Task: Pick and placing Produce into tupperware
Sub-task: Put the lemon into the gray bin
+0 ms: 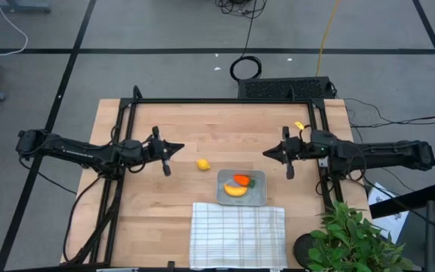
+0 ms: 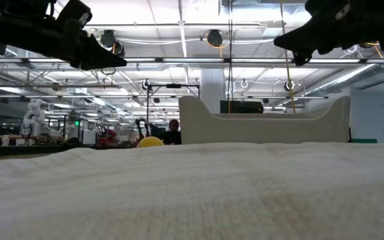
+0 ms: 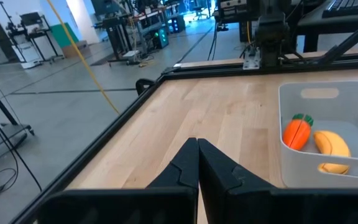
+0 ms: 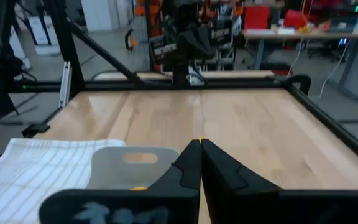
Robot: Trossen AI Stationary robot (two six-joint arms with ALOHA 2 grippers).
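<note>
The grey tupperware (image 1: pixel 242 198) stands near the middle of the table, and an orange carrot (image 1: pixel 242 180) and a yellow banana (image 1: pixel 235 190) lie inside it. In the left wrist view the carrot (image 3: pixel 296 132) and banana (image 3: pixel 331 149) lie side by side on its floor. A small yellow lemon (image 1: pixel 203 164) rests on the bare wood to the container's left. My left gripper (image 1: pixel 180 148) hovers shut, left of the lemon and above the table. My right gripper (image 1: pixel 265 153) hovers shut, beyond the tupperware's far right corner. Neither holds anything.
A white checked cloth (image 1: pixel 238 234) lies at the near edge, just in front of the tupperware. A potted plant (image 1: pixel 353 238) stands at the near right corner. A black frame (image 1: pixel 225 100) borders the table's far and side edges.
</note>
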